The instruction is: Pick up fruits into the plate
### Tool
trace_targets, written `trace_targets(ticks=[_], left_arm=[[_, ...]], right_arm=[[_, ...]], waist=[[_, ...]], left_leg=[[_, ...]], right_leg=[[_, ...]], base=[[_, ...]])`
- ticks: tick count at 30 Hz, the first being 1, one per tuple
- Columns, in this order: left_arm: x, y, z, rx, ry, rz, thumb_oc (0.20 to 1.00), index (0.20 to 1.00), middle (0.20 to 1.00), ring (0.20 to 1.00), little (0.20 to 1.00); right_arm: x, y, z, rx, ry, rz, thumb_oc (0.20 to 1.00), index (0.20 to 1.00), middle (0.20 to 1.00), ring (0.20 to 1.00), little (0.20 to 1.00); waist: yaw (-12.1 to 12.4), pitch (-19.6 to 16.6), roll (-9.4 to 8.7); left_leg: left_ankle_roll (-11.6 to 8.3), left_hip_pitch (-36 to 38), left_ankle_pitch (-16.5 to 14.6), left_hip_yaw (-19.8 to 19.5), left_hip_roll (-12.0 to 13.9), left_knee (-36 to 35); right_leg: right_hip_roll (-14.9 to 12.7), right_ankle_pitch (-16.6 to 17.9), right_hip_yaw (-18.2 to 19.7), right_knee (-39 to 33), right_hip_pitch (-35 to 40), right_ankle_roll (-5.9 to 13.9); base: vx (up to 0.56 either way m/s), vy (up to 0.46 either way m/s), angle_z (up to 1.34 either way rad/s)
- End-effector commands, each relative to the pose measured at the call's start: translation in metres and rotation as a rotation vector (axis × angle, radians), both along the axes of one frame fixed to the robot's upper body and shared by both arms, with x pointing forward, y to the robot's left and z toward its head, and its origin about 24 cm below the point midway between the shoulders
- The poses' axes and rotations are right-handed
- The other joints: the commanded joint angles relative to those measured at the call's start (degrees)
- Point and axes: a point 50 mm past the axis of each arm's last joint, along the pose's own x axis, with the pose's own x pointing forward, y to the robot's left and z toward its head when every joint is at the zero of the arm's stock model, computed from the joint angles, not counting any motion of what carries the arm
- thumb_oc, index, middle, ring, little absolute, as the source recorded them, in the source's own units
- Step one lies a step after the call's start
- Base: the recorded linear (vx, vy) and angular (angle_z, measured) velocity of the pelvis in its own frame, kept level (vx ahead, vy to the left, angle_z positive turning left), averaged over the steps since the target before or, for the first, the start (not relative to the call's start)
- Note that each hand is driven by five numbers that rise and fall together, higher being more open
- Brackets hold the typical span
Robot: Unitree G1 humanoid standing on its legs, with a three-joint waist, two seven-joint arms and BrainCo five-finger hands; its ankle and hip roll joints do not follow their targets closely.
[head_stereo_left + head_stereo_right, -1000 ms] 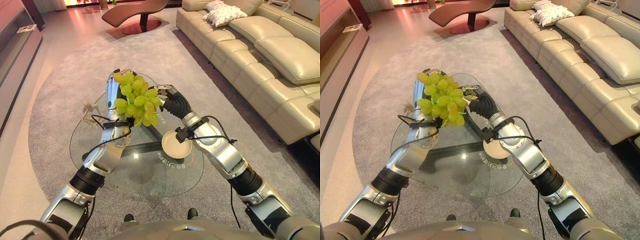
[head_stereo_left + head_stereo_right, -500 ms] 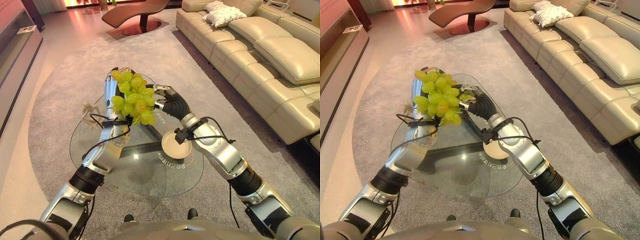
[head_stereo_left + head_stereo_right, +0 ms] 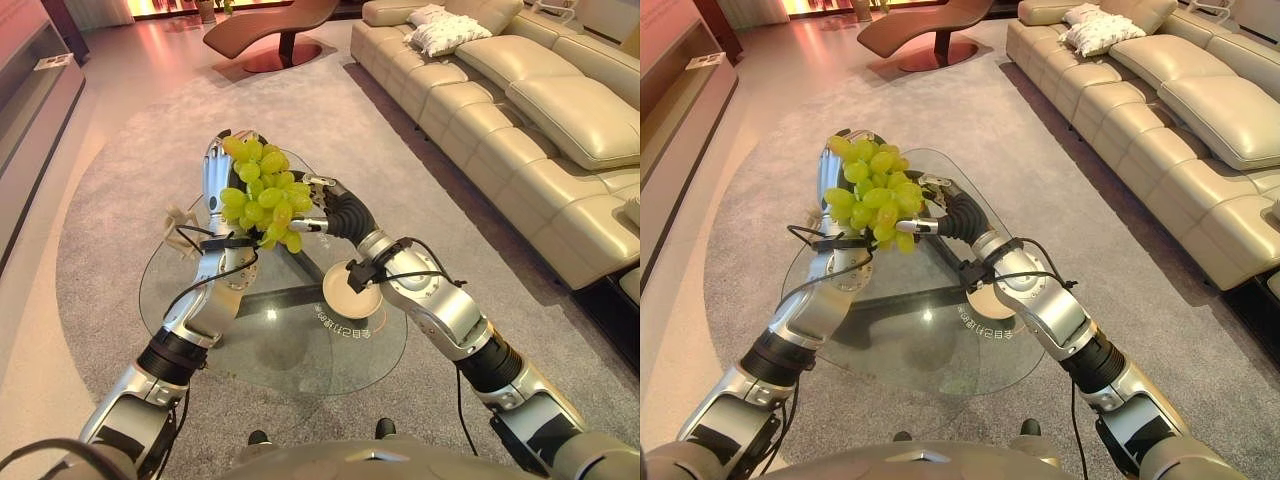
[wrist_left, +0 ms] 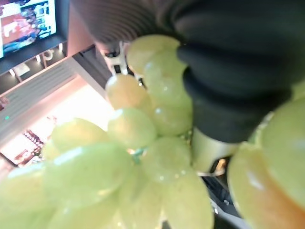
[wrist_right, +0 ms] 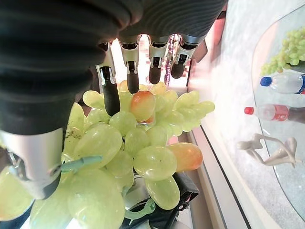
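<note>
Hardly moved since a second ago, grapes (image 3: 262,192) hang well above table (image 3: 200,320), away from plate (image 3: 352,288); transfer not begun. From the head: left hand (image 3: 216,178) upright behind grapes, fingers curled; right hand (image 3: 318,205) alongside. From the right wrist: fingers spread over grapes, grip cannot be told.

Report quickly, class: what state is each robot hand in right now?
Left hand: partly closed, curled fingers behind the bunch of green grapes.
Right hand: fingers against the bunch; grip cannot be told.
</note>
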Motion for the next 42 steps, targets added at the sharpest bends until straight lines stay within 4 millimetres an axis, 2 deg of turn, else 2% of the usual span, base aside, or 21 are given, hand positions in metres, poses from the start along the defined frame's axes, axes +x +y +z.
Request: trace_targets(ticks=[1, 11, 16, 22, 27, 28, 29, 34, 42], left_arm=[[0.009, -0.013, 0.056, 0.061, -0.245, -0.042, 0.200, 0.200, 0.200, 0.200, 0.200], [0.013, -0.021, 0.051, 0.100, -0.226, -0.035, 0.200, 0.200, 0.200, 0.200, 0.200], [0.013, -0.037, 0.049, 0.091, -0.212, -0.091, 0.200, 0.200, 0.200, 0.200, 0.200], [0.013, -0.048, 0.047, 0.130, -0.193, -0.121, 0.200, 0.200, 0.200, 0.200, 0.200], [0.014, -0.060, 0.038, 0.196, -0.157, -0.156, 0.200, 0.200, 0.200, 0.200, 0.200], [0.014, -0.060, 0.037, 0.199, -0.155, -0.160, 0.200, 0.200, 0.200, 0.200, 0.200], [0.014, -0.062, 0.035, 0.205, -0.151, -0.166, 0.200, 0.200, 0.200, 0.200, 0.200], [0.012, -0.069, 0.027, 0.232, -0.138, -0.198, 0.200, 0.200, 0.200, 0.200, 0.200], [0.010, -0.069, 0.021, 0.235, -0.125, -0.209, 0.200, 0.200, 0.200, 0.200, 0.200]], right_arm=[[-0.019, 0.031, 0.030, 0.076, -0.129, 0.174, 1.000, 1.000, 1.000, 1.000, 1.000], [-0.022, 0.042, 0.031, 0.097, -0.101, 0.214, 1.000, 1.000, 1.000, 1.000, 1.000], [-0.023, 0.053, 0.034, 0.115, -0.102, 0.233, 1.000, 1.000, 1.000, 1.000, 1.000], [-0.024, 0.056, 0.039, 0.133, -0.107, 0.225, 1.000, 1.000, 1.000, 1.000, 1.000], [-0.023, 0.058, 0.040, 0.172, -0.086, 0.217, 1.000, 1.000, 1.000, 1.000, 1.000], [-0.023, 0.058, 0.041, 0.179, -0.088, 0.214, 0.558, 0.558, 0.558, 0.558, 0.558], [-0.023, 0.058, 0.042, 0.186, -0.101, 0.210, 0.200, 0.200, 0.200, 0.200, 0.200], [-0.022, 0.058, 0.040, 0.180, -0.102, 0.190, 0.200, 0.200, 0.200, 0.200, 0.200], [-0.018, 0.051, 0.038, 0.190, -0.101, 0.125, 0.200, 0.200, 0.200, 0.200, 0.200]], waist=[[0.15, -1.68, -0.90], [0.13, -1.75, -0.72], [0.35, -1.69, -0.92], [0.22, -1.71, -0.94], [0.10, -1.77, -1.02], [0.11, -1.77, -1.03], [0.10, -1.74, -1.04], [0.18, -1.68, -1.10], [0.03, -1.53, -1.22]], left_leg=[[1.11, -0.33, -5.89, -0.91, 0.09, 1.12], [1.20, -0.19, -5.98, -0.96, 0.00, 1.12], [1.31, -0.30, -6.09, -0.98, -0.03, 1.12], [1.39, -0.14, -6.16, -0.89, 0.03, 1.05], [1.45, -0.13, -6.17, -0.63, 0.08, 1.09], [1.44, -0.15, -6.18, -0.60, 0.09, 1.10], [1.45, -0.15, -6.18, -0.57, 0.09, 1.12], [1.59, -0.17, -6.26, -0.43, 0.13, 1.17], [1.61, 0.03, -6.19, -0.05, 0.24, 1.02]], right_leg=[[-2.33, -5.13, -2.03, 3.20, 1.52, 2.01], [-2.35, -5.24, -1.71, 3.22, 1.65, 2.01], [-2.40, -5.25, -1.81, 3.20, 1.56, 2.01], [-2.27, -5.21, -1.56, 3.15, 1.58, 2.01], [-2.19, -5.18, -1.46, 3.18, 1.50, 2.02], [-2.18, -5.18, -1.43, 3.17, 1.48, 2.03], [-2.18, -5.19, -1.41, 3.20, 1.46, 2.05], [-2.26, -5.20, -1.44, 3.26, 1.38, 2.15], [-2.32, -4.97, -1.63, 3.06, 1.49, 2.26]], base=[[0.00, 0.000, 0.00], [0.00, 0.000, 0.00], [0.00, 0.000, 0.00], [0.00, 0.000, 0.00], [0.00, 0.000, 0.00], [0.00, 0.000, 0.00], [0.00, 0.000, 0.00], [0.00, 0.000, 0.00], [0.00, 0.000, 0.00]])
